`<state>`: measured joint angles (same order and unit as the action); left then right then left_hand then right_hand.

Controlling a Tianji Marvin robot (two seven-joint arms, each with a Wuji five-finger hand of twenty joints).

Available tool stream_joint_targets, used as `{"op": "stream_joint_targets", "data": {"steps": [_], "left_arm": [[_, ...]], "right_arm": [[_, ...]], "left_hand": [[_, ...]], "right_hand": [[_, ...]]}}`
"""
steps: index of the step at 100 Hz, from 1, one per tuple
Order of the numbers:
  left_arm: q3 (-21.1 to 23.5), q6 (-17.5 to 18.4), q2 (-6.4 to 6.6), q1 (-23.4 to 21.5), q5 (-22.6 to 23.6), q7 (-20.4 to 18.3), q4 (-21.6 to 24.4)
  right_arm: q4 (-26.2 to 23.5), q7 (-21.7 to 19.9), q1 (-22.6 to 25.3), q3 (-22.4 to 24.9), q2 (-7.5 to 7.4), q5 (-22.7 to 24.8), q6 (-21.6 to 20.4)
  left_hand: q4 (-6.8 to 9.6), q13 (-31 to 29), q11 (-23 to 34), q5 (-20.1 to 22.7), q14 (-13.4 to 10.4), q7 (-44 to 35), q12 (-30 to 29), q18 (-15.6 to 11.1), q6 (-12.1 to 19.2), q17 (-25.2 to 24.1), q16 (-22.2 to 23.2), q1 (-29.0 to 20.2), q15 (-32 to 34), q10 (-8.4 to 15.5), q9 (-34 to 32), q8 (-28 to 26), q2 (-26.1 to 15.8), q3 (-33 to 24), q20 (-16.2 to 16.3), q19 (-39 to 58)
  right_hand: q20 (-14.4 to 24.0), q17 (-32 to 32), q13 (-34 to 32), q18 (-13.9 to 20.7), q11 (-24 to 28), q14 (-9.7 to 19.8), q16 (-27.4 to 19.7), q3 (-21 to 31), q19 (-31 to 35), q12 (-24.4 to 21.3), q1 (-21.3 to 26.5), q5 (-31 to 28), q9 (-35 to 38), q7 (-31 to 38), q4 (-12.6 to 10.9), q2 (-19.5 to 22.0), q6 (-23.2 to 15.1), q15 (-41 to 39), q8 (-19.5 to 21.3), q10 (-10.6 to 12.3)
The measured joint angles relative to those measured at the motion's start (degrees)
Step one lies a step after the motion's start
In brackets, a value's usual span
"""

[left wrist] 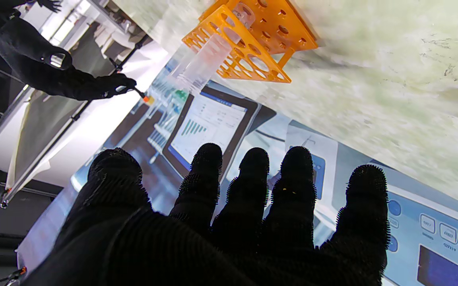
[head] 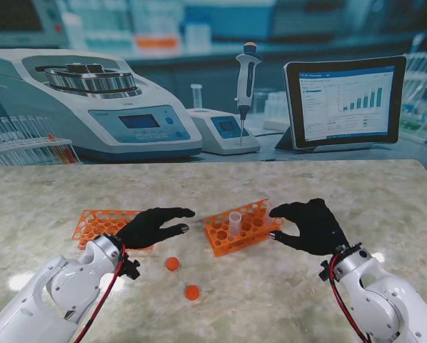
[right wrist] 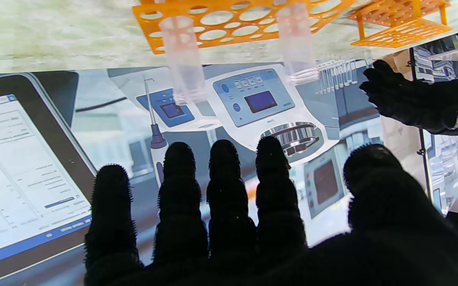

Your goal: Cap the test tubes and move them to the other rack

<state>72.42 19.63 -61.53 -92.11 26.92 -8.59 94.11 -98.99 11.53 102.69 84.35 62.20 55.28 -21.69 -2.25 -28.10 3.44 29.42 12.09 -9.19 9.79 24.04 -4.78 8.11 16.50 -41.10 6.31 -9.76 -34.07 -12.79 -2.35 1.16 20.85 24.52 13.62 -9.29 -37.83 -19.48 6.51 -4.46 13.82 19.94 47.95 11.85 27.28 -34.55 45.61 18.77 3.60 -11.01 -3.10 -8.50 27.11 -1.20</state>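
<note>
In the stand's view, an orange plastic tube rack with rows of round holes lies left of centre on the pale green marbled worktop. The left hand, in a black glove, hovers over that rack's right end with its fingers spread apart and nothing held; the left wrist view shows the same splayed fingers with only air between them. Nearer to me, in the lower middle of the frame, two small round orange caps lie loose on the worktop: one cap just beside the left hand, the other cap nearer still and slightly right of it. At the centre of the frame sits a second orange rack, tilted a little, with clear uncapped test tubes standing upright in it; one tube is plain in the stand's view, while the right wrist view shows two tubes in the rack. To the right of the frame's centre, the black-gloved right hand hangs just beside this rack's right end, fingers curved but apart, gripping nothing.
</note>
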Motion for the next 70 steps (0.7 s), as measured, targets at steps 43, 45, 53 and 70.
{"op": "stream_joint_targets", "data": {"steps": [43, 45, 53, 70], "left_arm": [[-0.46, 0.04, 0.18, 0.24, 0.02, -0.45, 0.01], [-0.48, 0.04, 0.18, 0.26, 0.01, -0.48, 0.01], [-0.55, 0.04, 0.19, 0.33, -0.03, -0.57, 0.01], [-0.61, 0.04, 0.19, 0.35, -0.04, -0.6, 0.0]], "right_arm": [[7.39, -1.33, -5.05, -1.19, -0.75, 0.22, 3.35], [7.69, -1.36, -5.24, -1.31, -0.78, 0.29, 3.49], [8.98, -1.56, -6.08, -1.78, -0.89, 0.37, 3.77], [12.87, -1.7, -8.86, -3.66, -1.1, -0.43, 3.79]], "left_hand": [[0.0, 0.0, 0.0, 0.0, 0.0, 0.0, 0.0, -0.02, 0.0, -0.02, 0.0, 0.0, 0.0, 0.0, 0.0, 0.0, 0.0, 0.0, 0.0, -0.01], [0.0, 0.0, 0.0, 0.0, 0.0, 0.0, 0.0, -0.02, 0.0, -0.02, 0.0, 0.0, 0.0, 0.0, 0.0, 0.0, 0.0, 0.0, 0.0, -0.02], [0.0, 0.0, 0.0, 0.0, 0.0, 0.0, 0.0, -0.02, -0.01, -0.02, 0.0, 0.0, 0.0, 0.0, 0.0, 0.0, 0.0, 0.0, 0.0, -0.02], [0.0, 0.0, 0.0, 0.0, 0.0, 0.0, 0.0, -0.02, -0.01, -0.08, 0.0, 0.0, 0.0, 0.0, 0.0, 0.0, 0.0, 0.0, 0.0, -0.05]], "right_hand": [[0.04, 0.6, 1.17, 0.14, -1.28, -0.02, -0.14, 2.62, -0.81, -1.72, -4.9, 2.88, -2.89, -2.68, 0.0, -3.56, 2.69, 1.08, -1.97, -0.97], [0.04, 0.71, 1.17, 0.14, -1.41, -0.02, -0.14, 2.77, -0.83, -1.81, -5.27, 2.88, -3.02, -2.69, 0.0, -3.6, 2.73, 1.09, -1.98, -1.24], [0.05, 0.91, 2.05, 0.18, -1.88, -0.02, -0.17, 2.42, -1.44, -1.92, -6.0, 2.91, -3.83, -2.82, 0.0, -4.08, 3.13, 1.72, -2.04, -1.53], [0.06, 1.09, 2.49, 0.24, -2.05, -0.02, -0.66, 3.66, -1.57, -2.98, -8.78, 3.58, -5.22, -3.42, 0.0, -4.83, 4.0, 1.26, -2.66, -1.61]]}}
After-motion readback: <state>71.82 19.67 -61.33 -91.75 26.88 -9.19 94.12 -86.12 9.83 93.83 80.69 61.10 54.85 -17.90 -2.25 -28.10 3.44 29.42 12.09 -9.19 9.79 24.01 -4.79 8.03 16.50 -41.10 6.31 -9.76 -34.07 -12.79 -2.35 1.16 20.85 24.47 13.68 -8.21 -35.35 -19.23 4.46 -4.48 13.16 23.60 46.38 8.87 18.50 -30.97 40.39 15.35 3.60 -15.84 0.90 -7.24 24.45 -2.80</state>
